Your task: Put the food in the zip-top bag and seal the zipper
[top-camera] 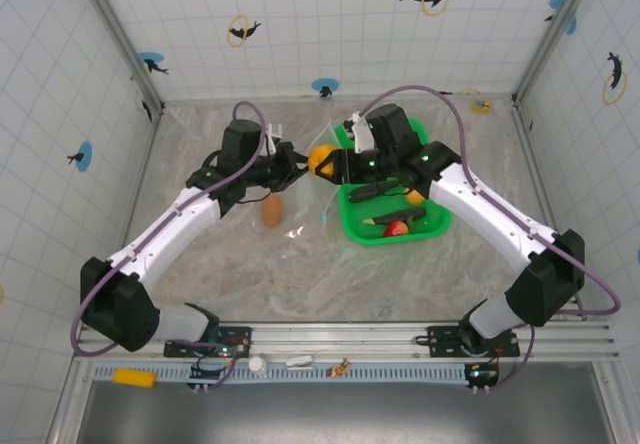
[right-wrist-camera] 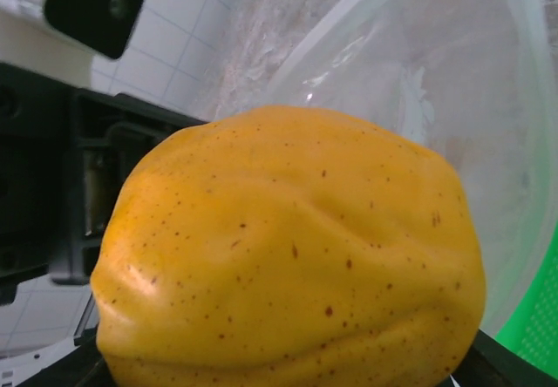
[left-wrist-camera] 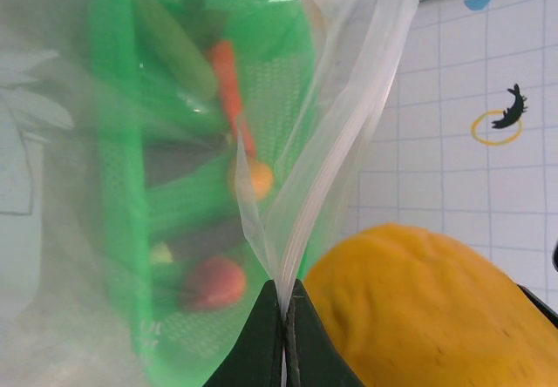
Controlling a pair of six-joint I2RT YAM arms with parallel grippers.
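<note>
My left gripper point(top-camera: 291, 168) is shut on the mouth edge of the clear zip-top bag point(top-camera: 322, 202) and holds it up; in the left wrist view the zipper strip point(left-wrist-camera: 349, 134) rises from the closed jaws point(left-wrist-camera: 285, 304). My right gripper point(top-camera: 333, 164) holds a yellow-orange speckled fruit point(top-camera: 319, 159), which is large in the right wrist view point(right-wrist-camera: 288, 247) and sits right beside the bag's mouth point(right-wrist-camera: 436, 82). More food lies in the green basket point(top-camera: 436, 226): a carrot point(left-wrist-camera: 228, 82), a red piece point(top-camera: 397, 228) and dark pieces. The blue slider is hidden.
A brown oval piece point(top-camera: 272, 210) lies on the marble table left of the bag; whether it is inside the bag I cannot tell. The basket stands just right of the bag, under my right arm. Tiled walls enclose the table.
</note>
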